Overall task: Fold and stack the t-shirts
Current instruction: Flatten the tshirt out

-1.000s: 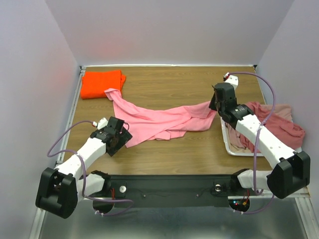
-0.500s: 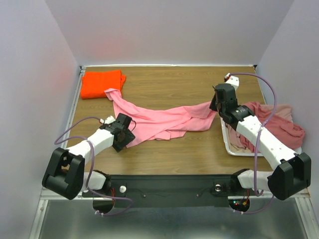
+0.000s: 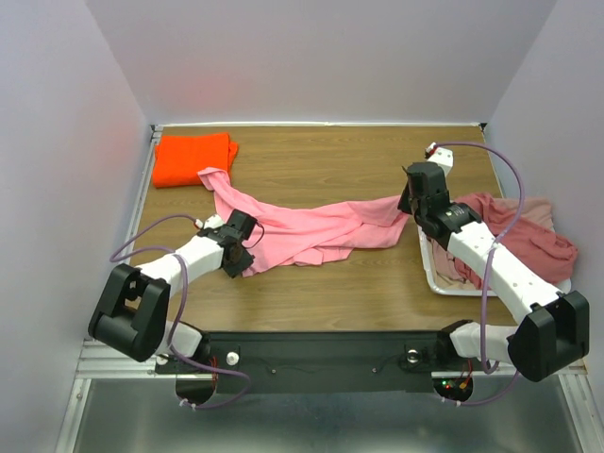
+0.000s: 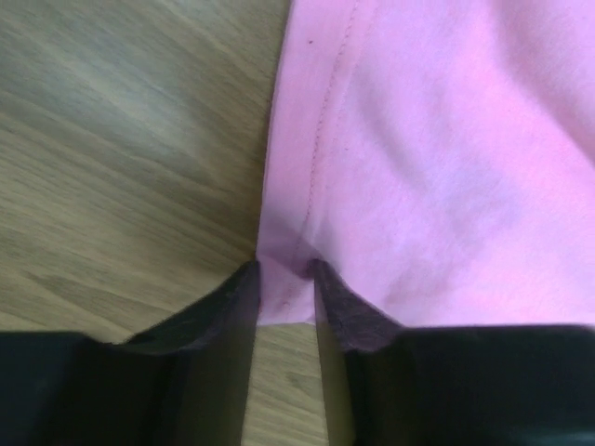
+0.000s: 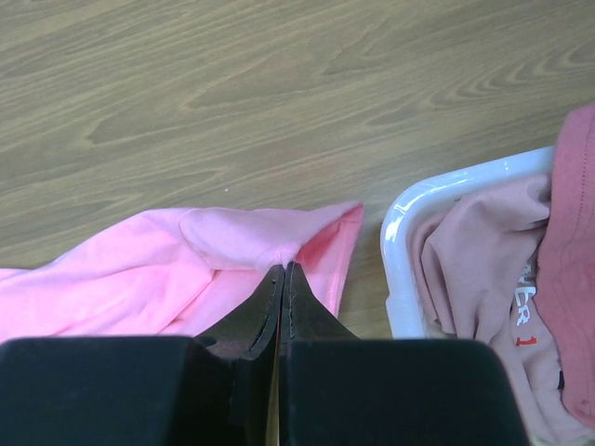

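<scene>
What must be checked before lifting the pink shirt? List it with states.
1. Right gripper shut on pink shirt: ok.
2. Left gripper shut on it: not ok, jaws apart around the hem.
3. Shirt free of orange shirt: not ok, its far end overlaps it.
4. Shirt clear of tray: ok, a gap shows.
5. Shirt lying flat: not ok, bunched.
</scene>
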You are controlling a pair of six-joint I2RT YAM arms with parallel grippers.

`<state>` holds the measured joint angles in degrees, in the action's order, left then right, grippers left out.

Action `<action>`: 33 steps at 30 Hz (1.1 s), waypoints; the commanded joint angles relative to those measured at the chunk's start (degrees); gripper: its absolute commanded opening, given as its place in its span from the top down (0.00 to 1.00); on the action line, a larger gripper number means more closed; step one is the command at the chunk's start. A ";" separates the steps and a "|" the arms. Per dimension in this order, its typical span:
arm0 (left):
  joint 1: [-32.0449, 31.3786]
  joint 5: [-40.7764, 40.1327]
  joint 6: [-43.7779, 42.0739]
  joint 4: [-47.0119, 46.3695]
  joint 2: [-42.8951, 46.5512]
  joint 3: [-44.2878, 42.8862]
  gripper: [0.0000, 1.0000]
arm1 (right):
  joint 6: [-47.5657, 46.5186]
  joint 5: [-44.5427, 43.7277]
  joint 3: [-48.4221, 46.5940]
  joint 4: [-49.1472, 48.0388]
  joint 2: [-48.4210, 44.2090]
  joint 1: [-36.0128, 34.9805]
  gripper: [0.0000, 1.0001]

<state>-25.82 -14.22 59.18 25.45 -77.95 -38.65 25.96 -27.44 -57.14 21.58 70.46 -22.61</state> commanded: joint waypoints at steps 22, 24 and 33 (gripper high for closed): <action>-1.42 -17.16 -7.41 16.29 26.44 -40.51 1.00 | -4.07 0.81 -13.86 -2.60 -16.57 -0.15 1.00; -1.42 -17.95 -8.81 17.26 27.67 -46.38 1.00 | -4.51 1.95 -17.27 -2.25 -18.94 -0.15 1.00; -1.34 -13.92 -16.10 19.28 29.70 -67.66 1.00 | -3.28 13.79 -29.76 1.70 -24.48 -0.15 1.00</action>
<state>-27.00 -29.82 48.05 43.79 -48.75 -98.39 22.70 -20.95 -80.97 22.72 47.92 -22.61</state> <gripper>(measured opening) 0.014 0.012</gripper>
